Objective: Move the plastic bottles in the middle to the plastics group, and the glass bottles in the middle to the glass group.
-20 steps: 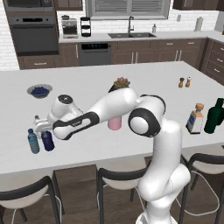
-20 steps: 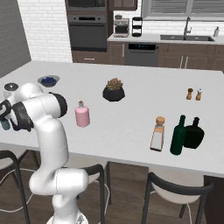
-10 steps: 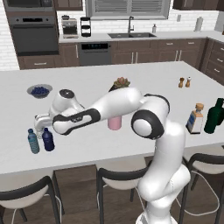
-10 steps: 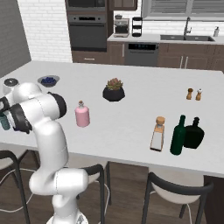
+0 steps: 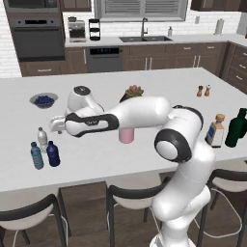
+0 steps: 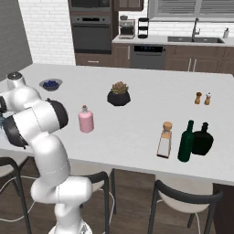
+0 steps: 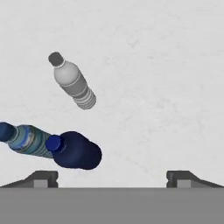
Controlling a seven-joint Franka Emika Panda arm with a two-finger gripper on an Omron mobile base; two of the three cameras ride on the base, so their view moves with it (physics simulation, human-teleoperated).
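The dark navy-blue bottle stands upright near the front edge of the island counter, toward its left end, just beside the teal-blue water bottle, with the clear grey-capped water bottle close behind them. We judge that the plastic part of the job is done: all three sit together as one cluster. Above them we have our gripper hanging with its jaws spread wide and nothing between them; from the hand view the navy bottle sits off to one side of the fingertips, untouched.

What is left is the glass. The squat pink bottle stands mid-counter, in front of the potted succulent. The square cork-topped bottle stands just beside the tall dark green bottle near the right end, so we reckon that one may already count as placed.
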